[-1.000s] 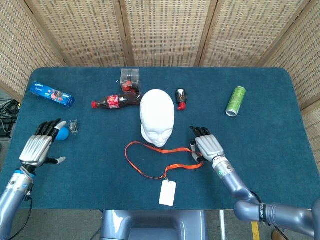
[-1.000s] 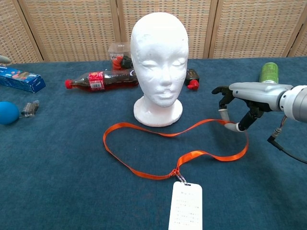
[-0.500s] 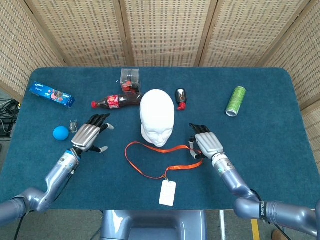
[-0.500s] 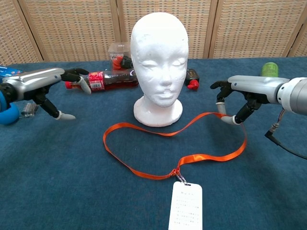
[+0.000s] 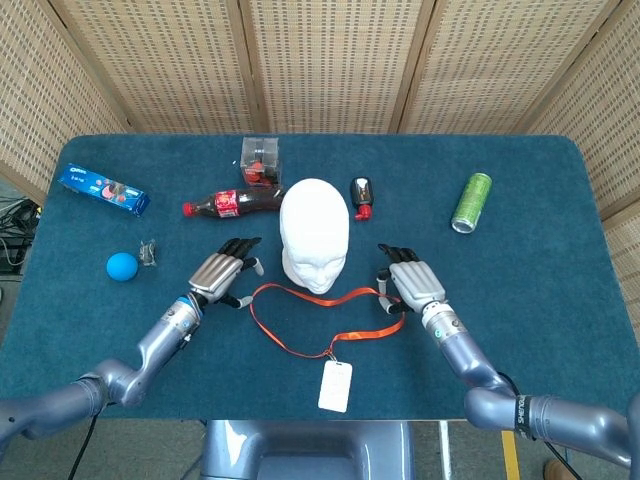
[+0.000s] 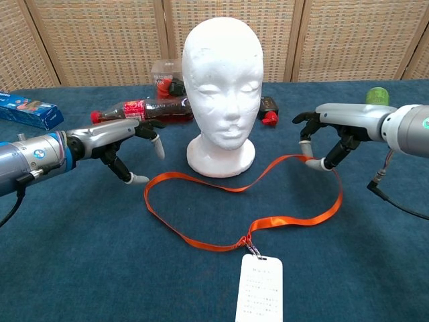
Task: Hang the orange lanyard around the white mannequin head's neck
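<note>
The white mannequin head [image 5: 315,235] stands upright mid-table, facing me. In front of it the orange lanyard [image 6: 201,241] lies in a loop, its white badge [image 6: 259,288] nearest the front edge. My right hand [image 6: 328,134] pinches the right end of the strap between thumb and a finger and holds it a little off the cloth, to the right of the head's base. My left hand [image 6: 127,144] hovers with fingers spread just left of the loop's left end, and no contact shows. In the head view the left hand [image 5: 225,272] and right hand [image 5: 410,285] flank the lanyard [image 5: 300,345].
Behind the head lie a cola bottle [image 5: 235,203], a clear box [image 5: 261,160] and a black and red object [image 5: 362,195]. A green can [image 5: 471,202] lies on its side at the right. At the left are a blue packet [image 5: 102,189], a blue ball [image 5: 121,266] and a small dark clip [image 5: 149,252].
My left hand has swept from beside the blue ball at the left edge to the loop's left end. The right hand has drawn the strap end slightly up and back.
</note>
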You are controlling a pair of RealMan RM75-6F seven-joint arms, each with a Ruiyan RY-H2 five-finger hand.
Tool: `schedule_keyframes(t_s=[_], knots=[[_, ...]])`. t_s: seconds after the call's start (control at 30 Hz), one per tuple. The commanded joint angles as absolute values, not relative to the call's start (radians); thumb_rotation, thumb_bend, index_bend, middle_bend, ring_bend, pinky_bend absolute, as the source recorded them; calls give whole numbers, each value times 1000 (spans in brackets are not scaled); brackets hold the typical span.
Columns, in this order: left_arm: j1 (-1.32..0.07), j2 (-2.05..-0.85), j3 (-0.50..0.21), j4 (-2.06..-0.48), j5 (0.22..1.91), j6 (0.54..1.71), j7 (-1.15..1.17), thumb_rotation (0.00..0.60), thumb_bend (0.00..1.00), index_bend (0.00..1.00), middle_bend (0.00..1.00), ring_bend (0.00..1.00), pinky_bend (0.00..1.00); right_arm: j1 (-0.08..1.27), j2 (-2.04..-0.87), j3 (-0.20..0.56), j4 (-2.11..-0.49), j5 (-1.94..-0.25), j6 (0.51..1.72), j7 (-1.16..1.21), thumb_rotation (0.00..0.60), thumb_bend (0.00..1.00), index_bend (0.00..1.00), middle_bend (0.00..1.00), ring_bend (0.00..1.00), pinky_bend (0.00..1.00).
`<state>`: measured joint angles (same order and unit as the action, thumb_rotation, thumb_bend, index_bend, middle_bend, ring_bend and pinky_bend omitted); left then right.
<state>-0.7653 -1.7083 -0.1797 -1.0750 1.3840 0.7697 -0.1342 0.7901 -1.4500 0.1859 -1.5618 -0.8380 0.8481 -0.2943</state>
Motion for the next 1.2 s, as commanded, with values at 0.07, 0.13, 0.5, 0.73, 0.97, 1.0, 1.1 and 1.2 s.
schedule_keyframes(t_s=[0.07, 0.13, 0.5, 0.73, 0.97, 1.0, 1.1, 1.2], knots=[[-790, -1760, -176, -1015, 1386, 760, -157, 600, 337, 407, 0, 0, 0, 796, -1453, 188, -1555, -832, 844, -294, 600, 661, 687, 0, 0, 0], [-804, -1785, -175, -980, 1387, 753, -179, 600, 356, 408, 0, 0, 0, 799, -1455, 190, -1549, -827, 840, -291, 600, 661, 687, 0, 0, 0], [-839, -1841, -165, -898, 1381, 726, -208, 600, 364, 490, 0, 0, 0, 807, -1461, 188, -1528, -824, 831, -279, 600, 661, 688, 0, 0, 0], [-848, -1865, -160, -869, 1376, 734, -198, 600, 450, 534, 0, 0, 0, 807, -1459, 184, -1525, -828, 832, -272, 600, 661, 687, 0, 0, 0], [-840, -1856, -150, -888, 1386, 767, -204, 600, 463, 591, 0, 0, 0, 802, -1446, 179, -1547, -844, 840, -267, 600, 661, 689, 0, 0, 0], [-838, -1852, -148, -894, 1388, 773, -207, 600, 462, 597, 0, 0, 0, 801, -1443, 178, -1552, -846, 842, -267, 600, 662, 689, 0, 0, 0], [-826, -1835, -139, -916, 1404, 809, -212, 600, 460, 622, 0, 0, 0, 796, -1432, 176, -1573, -857, 851, -265, 600, 661, 691, 0, 0, 0], [-803, -1810, -119, -950, 1436, 873, -211, 600, 462, 642, 0, 0, 0, 788, -1417, 173, -1602, -875, 865, -263, 600, 661, 693, 0, 0, 0]])
